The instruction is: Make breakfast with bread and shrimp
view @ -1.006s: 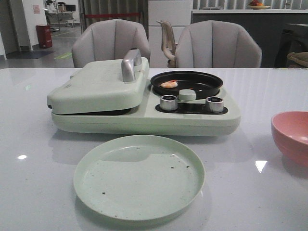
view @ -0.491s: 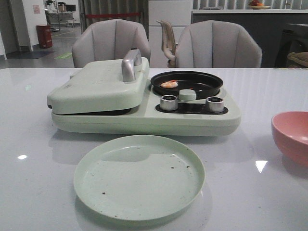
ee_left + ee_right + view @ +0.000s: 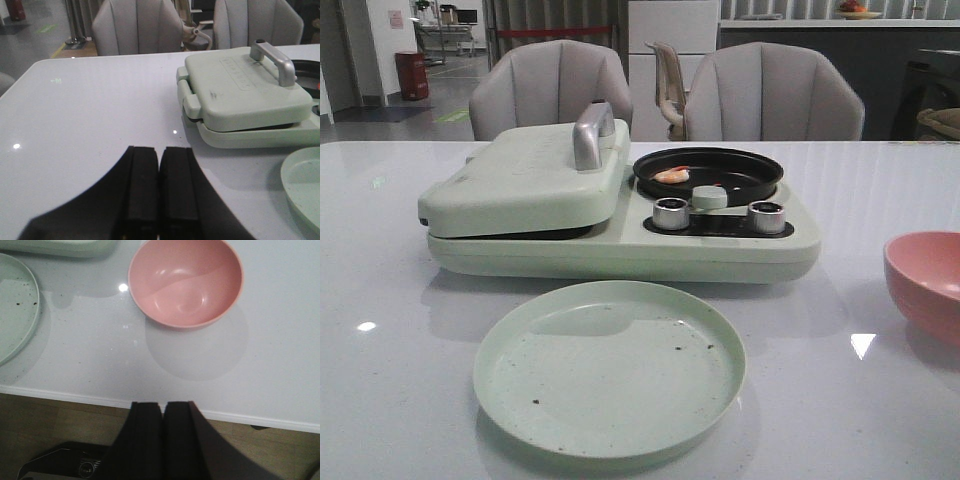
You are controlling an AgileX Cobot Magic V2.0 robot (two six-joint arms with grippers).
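- Shrimp (image 3: 672, 175) sits in the black pan (image 3: 740, 185) on the right of the green cooker (image 3: 620, 250); looks like that part is under way.
- Press lid (image 3: 520, 180) on the cooker's left is down; no bread visible anywhere, so I'd guess it's inside, can't confirm.
- Green plate (image 3: 609, 440) just in front of the cooker holds only crumbs; nothing served yet.
- Pink bowl (image 3: 185, 282) on the right of the bench (image 3: 380, 380) is empty.
- Left pincer (image 3: 159, 190) closed, holding nothing, over bare bench.
- Right pincer (image 3: 163, 440) closed, empty, back at the bench edge.
- Left to do, by my read: lift lid, plate bread and shrimp.
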